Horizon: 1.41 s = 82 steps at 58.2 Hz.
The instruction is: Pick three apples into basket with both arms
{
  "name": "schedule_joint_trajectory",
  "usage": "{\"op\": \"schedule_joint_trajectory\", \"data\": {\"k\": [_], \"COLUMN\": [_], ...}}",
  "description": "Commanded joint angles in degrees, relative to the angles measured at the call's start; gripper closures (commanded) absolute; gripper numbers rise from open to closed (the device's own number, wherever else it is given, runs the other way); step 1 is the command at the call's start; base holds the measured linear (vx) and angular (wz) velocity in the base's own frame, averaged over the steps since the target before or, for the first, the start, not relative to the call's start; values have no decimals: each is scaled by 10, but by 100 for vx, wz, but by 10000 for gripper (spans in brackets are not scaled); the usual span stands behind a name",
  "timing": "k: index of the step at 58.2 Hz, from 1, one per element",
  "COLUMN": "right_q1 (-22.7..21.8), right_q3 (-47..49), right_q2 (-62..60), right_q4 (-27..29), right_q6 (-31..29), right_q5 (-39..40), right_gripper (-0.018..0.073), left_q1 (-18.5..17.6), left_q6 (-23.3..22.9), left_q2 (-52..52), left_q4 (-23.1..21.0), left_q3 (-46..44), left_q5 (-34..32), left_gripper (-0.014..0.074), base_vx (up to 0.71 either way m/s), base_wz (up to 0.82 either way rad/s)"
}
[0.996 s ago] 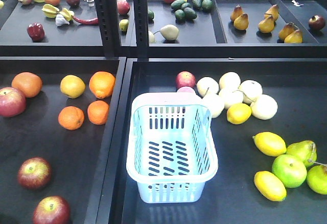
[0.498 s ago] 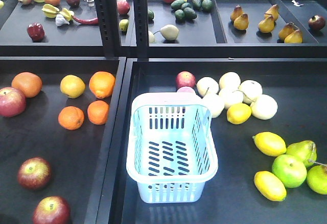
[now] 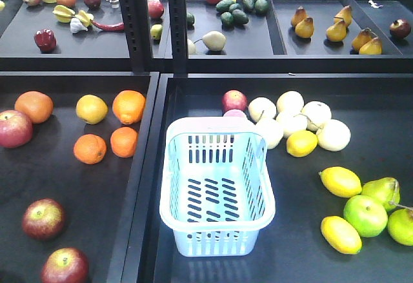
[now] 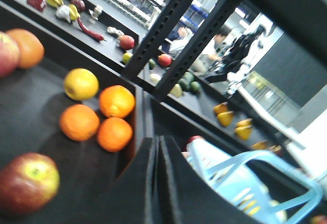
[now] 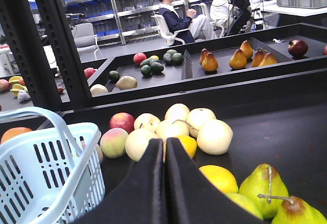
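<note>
Unchanged from before: empty pale blue slotted plastic basket (image 3: pixel 216 244), three round red apples (image 3: pixel 43 218) untouched, both jaws together, picking not begun.

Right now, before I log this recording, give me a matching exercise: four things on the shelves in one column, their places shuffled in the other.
Things:
1. basket
2. nearest red apple
3. green apple
4. brown-yellow pears

Places:
A. back shelf, right part
B. left tray, front corner
C. right tray, towards its left side
D. right tray, right edge, beside lemons

Pairs: 1-C, 2-B, 3-D, 4-A
</note>
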<state>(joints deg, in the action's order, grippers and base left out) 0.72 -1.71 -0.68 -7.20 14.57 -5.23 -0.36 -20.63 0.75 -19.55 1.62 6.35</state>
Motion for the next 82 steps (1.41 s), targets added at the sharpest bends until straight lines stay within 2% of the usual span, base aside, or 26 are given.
{"op": "schedule_joint_trajectory", "data": {"k": [1, 17, 23, 28, 30, 34, 44, 51, 57, 69, 82], "right_q1": [-2, -2, -2, -2, -2, -2, -2, -2, -2, -2, -2], "right_q3": [-7, -7, -7, -7, -7, -7, -7, -7, -7, -7, -7], "right_q2": [-6, -6, -6, -6, -6, -6, -6, -6, -6, -6, -6], "right_q4": [-6, -6, -6, -6, -6, -6, -6, -6, -6, -6, -6], "right_q6": [-4, -4, -4, -4, -4, -4, -4, -4, -4, -4, -4], "right_q5": [43, 43, 43, 42, 43, 43, 43, 43, 43, 43, 43], "right_gripper": [564, 564, 564, 564, 564, 564, 564, 564, 564, 564, 564], "left_q1": [-2, -2, -2, -2, -2, -2, -2, -2, -2, -2, -2], "left_q6": [-10, -15, -39, -51, -48, -28, 28, 89, 140, 166, 282], "left_q2": [7, 7, 7, 7, 7, 7, 7, 6, 1, -52, -132], "left_q4": [-58, -169, -255, -350, -377, -403, -407, -407, -407, -407, -433], "left_q3": [-19, -19, -22, -34, -43, -66, -141, -186, -219, -278, -354], "left_q5": [-52, -56, -56, -54, -54, -54, -53, -43, -14, 64, 131], "left_gripper": [603, 603, 603, 603, 603, 603, 603, 603, 603, 603, 603], "base_vx": [0, 0, 0, 0, 0, 0, 0, 0, 0, 0, 0], "base_wz": [0, 0, 0, 0, 0, 0, 0, 0, 0, 0, 0]}}
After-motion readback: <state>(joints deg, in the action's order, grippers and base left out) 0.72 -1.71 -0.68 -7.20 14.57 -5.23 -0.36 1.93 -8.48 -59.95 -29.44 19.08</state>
